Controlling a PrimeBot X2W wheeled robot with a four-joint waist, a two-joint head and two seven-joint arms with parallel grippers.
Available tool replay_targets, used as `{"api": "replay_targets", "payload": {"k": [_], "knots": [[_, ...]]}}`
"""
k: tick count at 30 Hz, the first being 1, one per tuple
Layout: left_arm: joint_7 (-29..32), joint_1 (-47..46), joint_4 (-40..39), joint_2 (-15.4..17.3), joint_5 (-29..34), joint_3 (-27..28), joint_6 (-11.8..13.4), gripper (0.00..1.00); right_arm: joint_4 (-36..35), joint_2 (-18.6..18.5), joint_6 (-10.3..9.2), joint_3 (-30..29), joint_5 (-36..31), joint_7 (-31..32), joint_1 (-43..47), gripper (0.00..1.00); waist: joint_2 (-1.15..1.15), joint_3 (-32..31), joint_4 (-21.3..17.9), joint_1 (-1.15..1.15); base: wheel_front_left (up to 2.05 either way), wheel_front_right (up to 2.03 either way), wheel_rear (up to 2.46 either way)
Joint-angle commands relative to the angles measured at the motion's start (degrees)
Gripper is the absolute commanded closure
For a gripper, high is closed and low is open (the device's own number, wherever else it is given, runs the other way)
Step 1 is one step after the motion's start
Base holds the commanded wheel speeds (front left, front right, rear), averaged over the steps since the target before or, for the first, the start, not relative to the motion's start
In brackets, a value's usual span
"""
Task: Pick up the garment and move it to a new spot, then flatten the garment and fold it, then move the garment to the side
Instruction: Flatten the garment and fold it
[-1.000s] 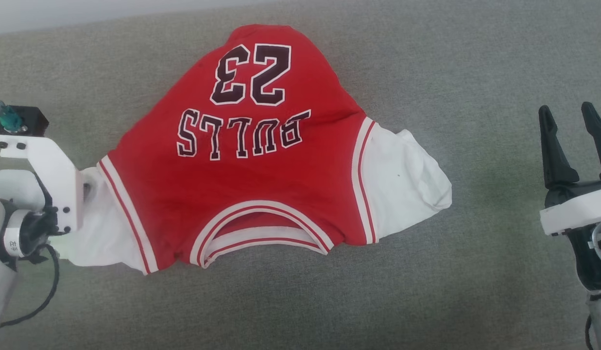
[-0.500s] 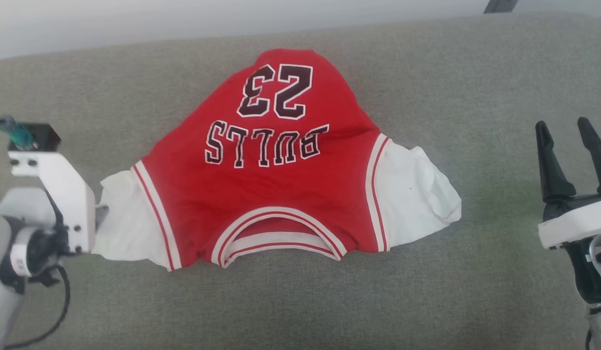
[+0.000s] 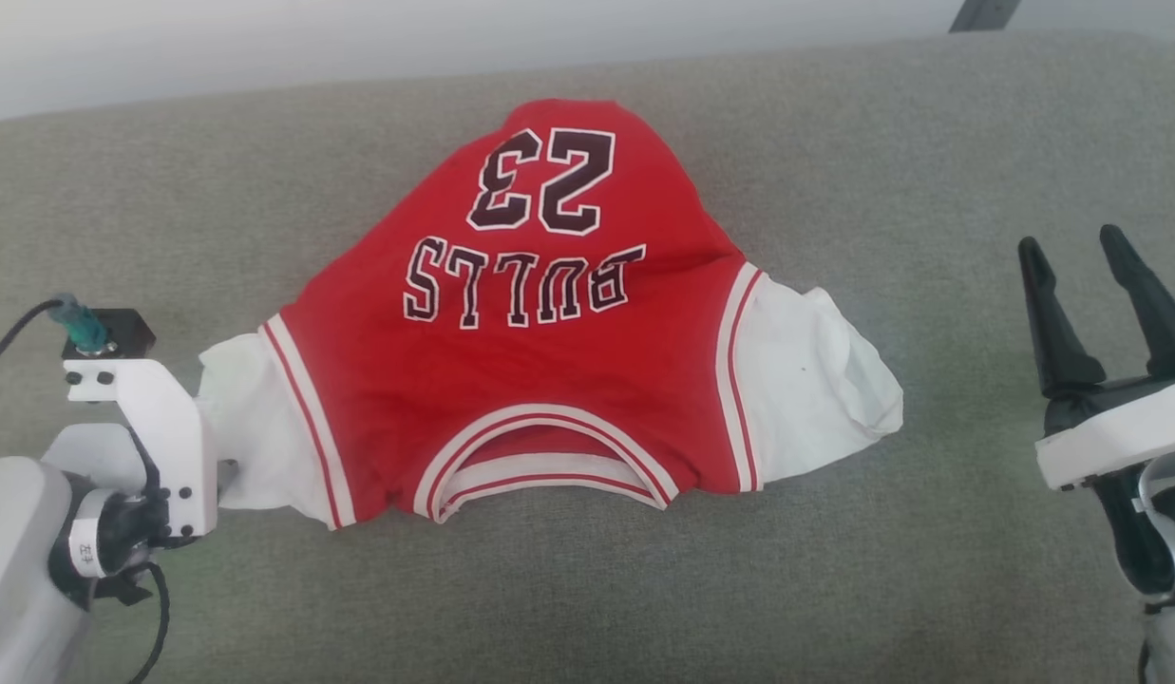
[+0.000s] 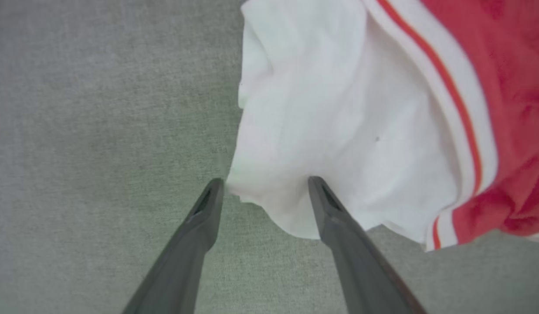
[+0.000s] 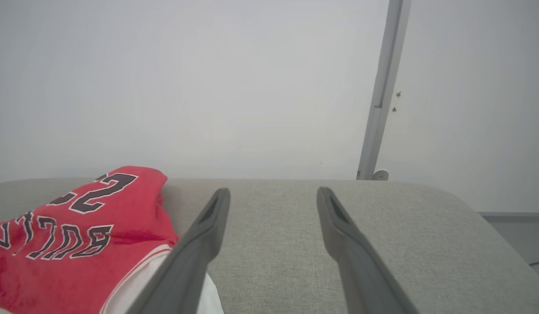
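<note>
The garment [image 3: 549, 380], a red jersey with black "BULLS" lettering and a number, lies spread on the grey cushioned surface [image 3: 929, 570], collar toward me and white sleeves out to both sides. In the left wrist view my left gripper [image 4: 265, 183] stands open, and the edge of the garment's white sleeve [image 4: 330, 117] lies loose between and just past its fingertips. My left wrist [image 3: 141, 456] sits right beside that sleeve. My right gripper [image 3: 1109, 256] is open with nothing in it, well to the right of the other sleeve [image 3: 815, 389]. The garment [image 5: 77, 235] also lies left of my right gripper [image 5: 273, 192].
The grey surface ends at a far edge [image 3: 264, 95] in front of a pale wall. A metal pole [image 5: 378, 109] stands behind its rounded back right corner. Bare surface lies in front of the garment and on both sides of it.
My left gripper has opened slightly wider, and the left arm has drawn back toward me. The head camera shifted. The right gripper has edged slightly left.
</note>
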Motion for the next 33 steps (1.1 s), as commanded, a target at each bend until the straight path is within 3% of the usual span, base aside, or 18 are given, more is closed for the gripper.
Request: {"api": "replay_targets", "payload": {"k": [1, 9, 11, 17, 21, 26, 33], "knots": [[-0.5, -1.2, 1.4, -0.1, 1.1, -0.3, -0.5, 0.0, -0.4, -0.3, -0.08, 0.1, 0.2, 0.2, -0.5, 0.0, 0.0, 0.7, -0.4, 0.0, 0.0, 0.0, 0.0], [1.0, -3.2, 11.3, -2.8, 0.6, -2.3, -1.0, 0.0, -1.3, -1.4, -0.08, 0.4, 0.9, 0.9, -1.5, 0.0, 0.0, 3.8, -1.5, 0.0, 0.0, 0.0, 0.0], [1.5, -3.4, 12.5, -4.1, -0.6, -2.7, -2.1, 1.0, -1.5, -1.6, -0.08, 0.7, 1.2, 1.3, -1.5, 0.0, 0.0, 4.3, -1.4, 0.0, 0.0, 0.0, 0.0], [0.4, -5.2, 14.2, -5.2, -1.0, -3.0, -4.5, 1.0, -2.2, -3.3, -0.08, 4.6, 4.1, 5.4, -1.0, 0.0, 0.0, 5.2, -0.3, 0.0, 0.0, 0.0, 0.0], [-0.5, -6.4, 14.6, -5.8, -0.7, -2.9, -4.6, 1.0, -2.5, -4.1, -0.08, 7.6, 6.4, 9.5, -0.7, 0.0, 0.0, 5.3, 0.8, 0.0, 0.0, 0.0, 0.0], [-1.8, -8.4, 15.0, -7.0, -0.1, -3.4, -4.8, 1.0, -1.9, -6.3, -0.08, 11.8, 10.0, 20.5, -0.6, 0.0, 0.0, 6.0, 2.8, 0.0, 0.0, 0.0, 0.0], [-4.3, -10.9, 15.1, -9.7, 0.2, -3.9, -5.4, 1.0, 0.3, -7.5, -0.07, 12.1, 9.5, 36.2, -1.5, 0.0, 0.0, 7.7, 5.7, 0.0, 0.0, 0.0, 0.0]]}}
